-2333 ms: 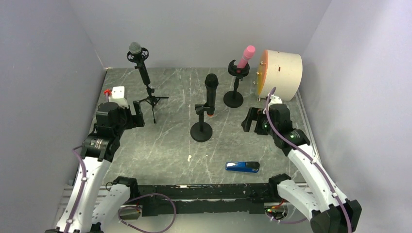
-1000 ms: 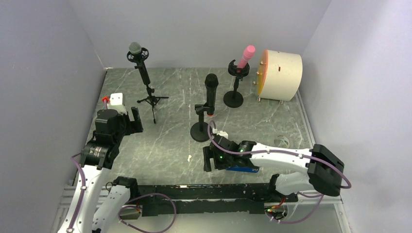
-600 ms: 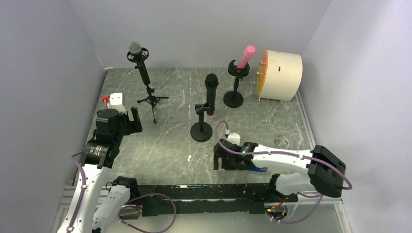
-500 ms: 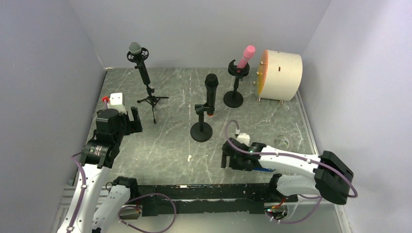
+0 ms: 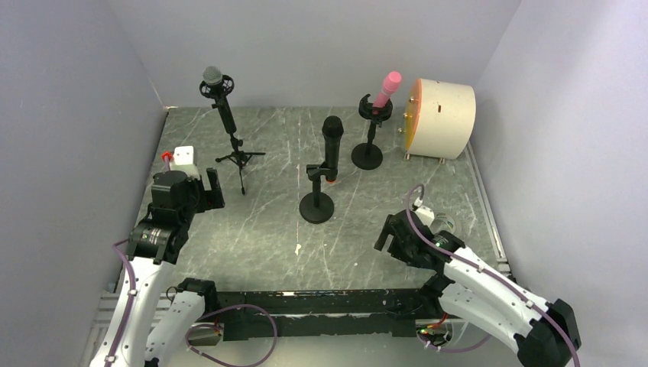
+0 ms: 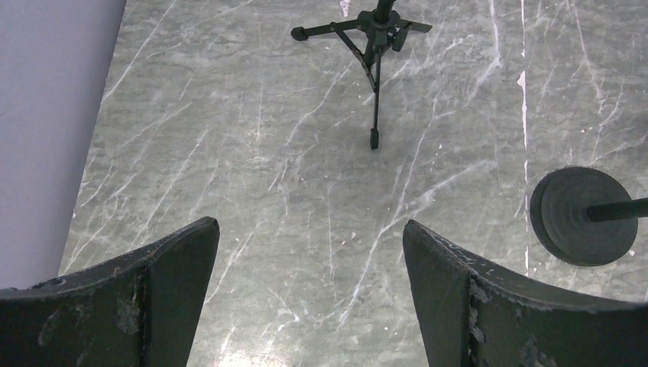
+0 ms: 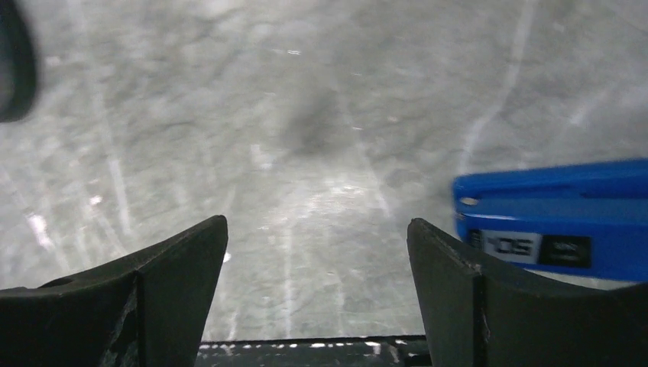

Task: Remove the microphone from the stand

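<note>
Three microphones stand on the marble table. A grey-headed microphone [image 5: 212,76] sits on a tripod [image 5: 238,159], a black microphone [image 5: 332,141] on a round-base stand [image 5: 316,206], and a pink microphone [image 5: 388,86] tilts in a far stand [image 5: 367,157]. My left gripper [image 5: 212,187] hangs open just left of the tripod, nothing between its fingers. Its wrist view shows the tripod legs [image 6: 372,30] and the round base [image 6: 584,216] beyond the left gripper [image 6: 309,224]. My right gripper [image 5: 387,235] is open and empty low at the front right, apart from every stand.
A blue stapler [image 7: 558,218] lies just right of the right gripper [image 7: 317,222], hidden under the arm from above. A cream drum with an orange face [image 5: 443,118] stands back right. A small white scrap [image 5: 298,248] lies mid-front.
The right arm has swung from the front middle over to the front right, its jaws a touch wider. The left arm and all three microphones have not moved.
</note>
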You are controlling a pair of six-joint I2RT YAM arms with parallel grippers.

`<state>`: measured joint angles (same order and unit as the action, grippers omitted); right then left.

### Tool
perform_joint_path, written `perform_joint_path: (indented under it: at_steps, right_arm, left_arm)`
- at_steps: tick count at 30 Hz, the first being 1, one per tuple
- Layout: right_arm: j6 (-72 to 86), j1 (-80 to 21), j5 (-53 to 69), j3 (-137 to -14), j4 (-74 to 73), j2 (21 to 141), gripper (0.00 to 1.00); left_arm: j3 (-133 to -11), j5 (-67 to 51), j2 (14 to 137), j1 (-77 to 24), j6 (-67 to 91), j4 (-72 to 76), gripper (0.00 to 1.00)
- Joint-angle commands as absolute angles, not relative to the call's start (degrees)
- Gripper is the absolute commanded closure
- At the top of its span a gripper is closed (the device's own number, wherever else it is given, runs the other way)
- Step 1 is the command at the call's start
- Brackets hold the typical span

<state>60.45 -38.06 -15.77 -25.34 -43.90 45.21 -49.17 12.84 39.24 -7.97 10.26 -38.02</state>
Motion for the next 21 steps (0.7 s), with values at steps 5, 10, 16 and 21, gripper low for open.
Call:
perform_joint_path:
  at_steps: [5, 10, 16, 21]
  right_arm:
    - [42.69, -37.83, -6.62, -24.09, -13.24, 40.26, 0.07]
    - [38.42, -37.79, -9.07, -17.76, 12.27, 43.76, 0.1]
    - [36.18, -37.71, -12.79, -20.26, 27.54, 54.72, 0.12]
    - [37.95, -37.64, -8.58, -25.35, 22.24, 62.42, 0.13]
  left_arm:
    - [-48.62, 3.54, 40.41, -7.91, 8.04, -34.96, 0.05]
    - [-46.27, -6.42, 40.83, -7.89, 5.92, -30.92, 0.05]
    - [-37.9, -27.27, 38.22, -7.91, 9.03, -11.72, 0.05]
    - [-37.06, -35.89, 41.96, -8.07, 12.24, -1.68, 0.05]
